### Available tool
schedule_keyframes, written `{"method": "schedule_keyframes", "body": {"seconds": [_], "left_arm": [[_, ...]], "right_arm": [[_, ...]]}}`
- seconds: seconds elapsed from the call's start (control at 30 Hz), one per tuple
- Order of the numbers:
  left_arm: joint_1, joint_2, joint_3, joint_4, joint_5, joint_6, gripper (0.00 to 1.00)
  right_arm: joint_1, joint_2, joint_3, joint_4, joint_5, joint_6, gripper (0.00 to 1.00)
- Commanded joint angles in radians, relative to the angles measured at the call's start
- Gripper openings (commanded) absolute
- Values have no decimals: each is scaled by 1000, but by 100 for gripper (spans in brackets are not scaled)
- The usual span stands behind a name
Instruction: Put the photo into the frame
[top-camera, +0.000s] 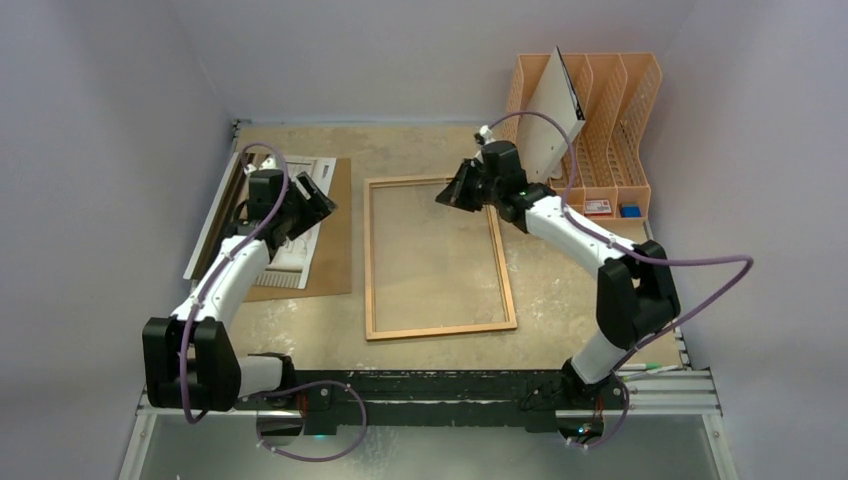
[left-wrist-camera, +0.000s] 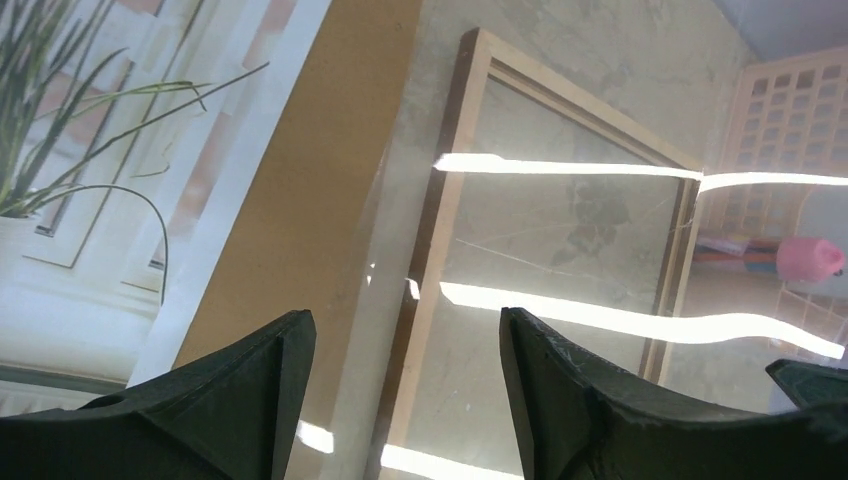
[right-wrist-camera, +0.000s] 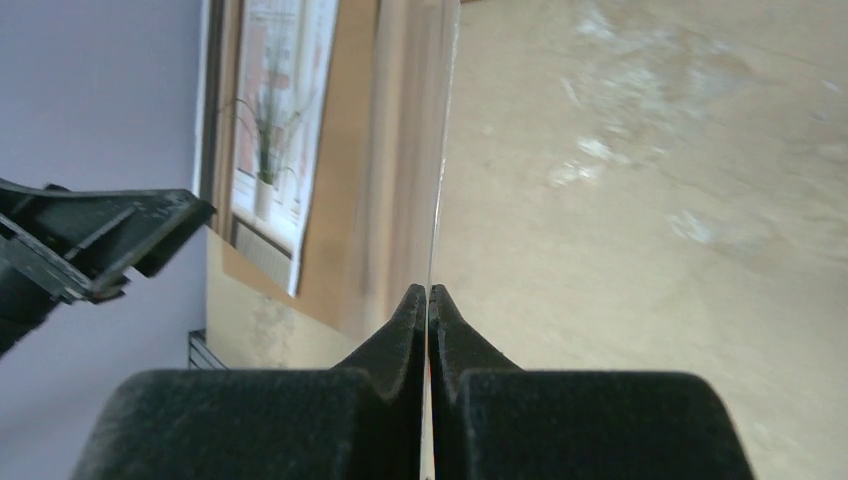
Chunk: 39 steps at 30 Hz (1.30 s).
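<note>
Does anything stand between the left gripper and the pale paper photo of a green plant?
Nothing visible does. The open left gripper hangs empty by the photo's edge, over the plain brown board.

Your left hand had its two black fingers spread well apart at the bottom of the view. Beyond the left finger, the photo lay on the brown backing board. Just beside the board, the frame rested on the bench, bright streaks glaring off the clear sheet held above it.
</note>
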Motion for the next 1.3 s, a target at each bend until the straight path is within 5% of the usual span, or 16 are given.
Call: {"method": "schedule_keyframes", "body": {"seconds": [0.0, 0.2, 0.4, 0.63, 1.27], "left_arm": [[0, 7, -27, 34, 115, 27, 70], [-1, 27, -87, 71, 190, 38, 68], [-1, 72, -120, 84, 242, 56, 68], [-29, 129, -110, 114, 252, 45, 68], [-124, 249, -115, 168, 89, 28, 59]], "right_arm": [[-64, -89, -98, -25, -159, -128, 0], [-142, -144, -200, 50, -313, -166, 0], [-253, -126, -160, -101, -427, -320, 0], [-291, -141, -222, -117, -420, -349, 0], [-315, -274, -502, 193, -306, -183, 0]]}}
